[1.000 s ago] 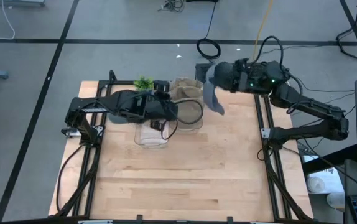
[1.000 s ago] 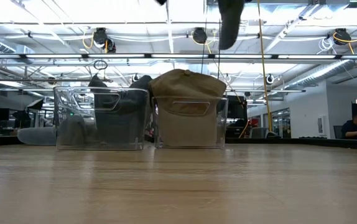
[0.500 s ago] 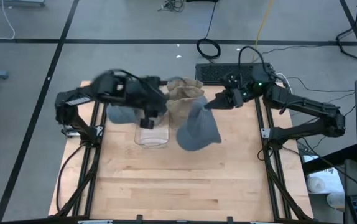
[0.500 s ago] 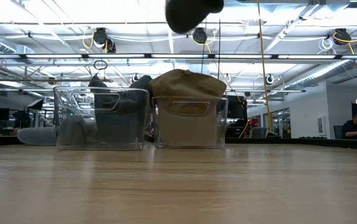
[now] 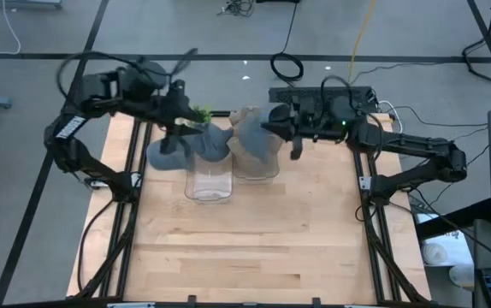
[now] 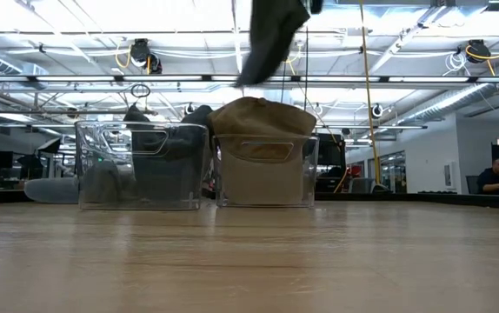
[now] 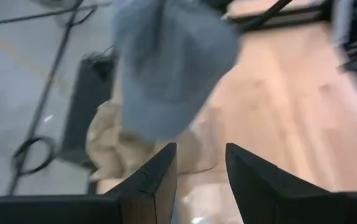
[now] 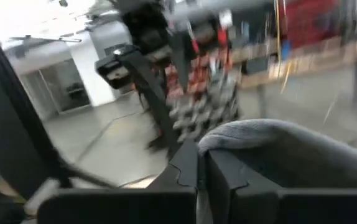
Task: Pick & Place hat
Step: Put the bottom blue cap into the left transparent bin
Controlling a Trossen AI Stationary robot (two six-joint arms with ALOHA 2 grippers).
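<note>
A grey hat [image 6: 271, 39] hangs high in the air over the bin of tan hats [image 6: 265, 165]. It also shows in the left wrist view [image 7: 166, 68] and at my right gripper [image 5: 273, 128] in the high view. My right gripper [image 8: 202, 155] is shut on its grey cloth [image 8: 284, 149]. My left gripper [image 5: 177, 120] is raised near the table's far left, above the clear bin of grey hats [image 5: 209, 184], and is open [image 7: 200, 149] and holds nothing. My right gripper pinches an edge of the grey hat [image 8: 228, 140] between its two shut fingers. The hat is lifted clear and hangs slack below the gripper, above the tan hats [image 6: 262, 117]. Which part of the hat it has cannot be told.
Two clear bins stand side by side at the table's far middle: grey hats on the left [image 6: 141, 165], tan hats on the right [image 5: 254, 154]. Another grey hat [image 6: 54, 189] lies on the table left of them. A small green plant [image 5: 197, 113] stands behind. The near table is bare wood.
My right gripper swung the grey hat from beyond the tan bin's right side out toward the table's middle, then back over the tan bin, the hat flapping as it went. My left arm rose from over the bins and drew back toward the far left corner.
</note>
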